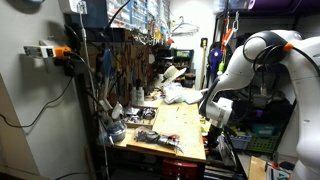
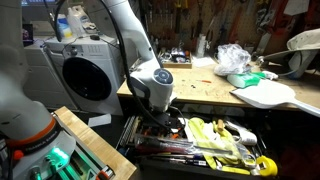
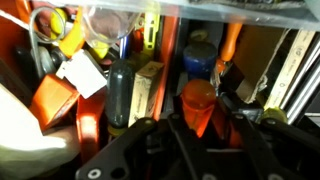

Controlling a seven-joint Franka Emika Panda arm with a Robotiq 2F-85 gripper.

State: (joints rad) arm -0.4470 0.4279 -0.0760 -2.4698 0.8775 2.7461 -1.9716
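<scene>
**Gripper down in the tool drawer, orange handle between its fingers**

Here we are at the table point(image 2: 195, 90), and the arm is bent over its front edge in both exterior views; the gripper point(image 2: 160, 112) is sunk low into the open drawer point(image 2: 126, 135) just below the tabletop, its tips lost among the clutter from that angle.

Over to the wrist view; the gripper point(image 3: 198, 128) comes in from the bottom, dark fingers point(image 3: 150, 135) spread to either side of an orange-handled tool point(image 3: 198, 103); the handle sits right in the gap, lying in the drawer among the other tools. The gap looks about as wide as the handle, and I cannot tell whether the fingers are pressing on it or only flanking it (the picture is blurred and dim down there).

Just beside the orange handle lies a black cylinder point(image 3: 120, 95), roughly parallel to it; a white tag point(image 3: 82, 75) sits further along on that same side.

In an exterior view, a heap of yellow pieces point(image 2: 215, 135) fills the drawer beside the gripper; up on the table, well apart, rests a crumpled plastic bag point(image 2: 232, 58).
</scene>
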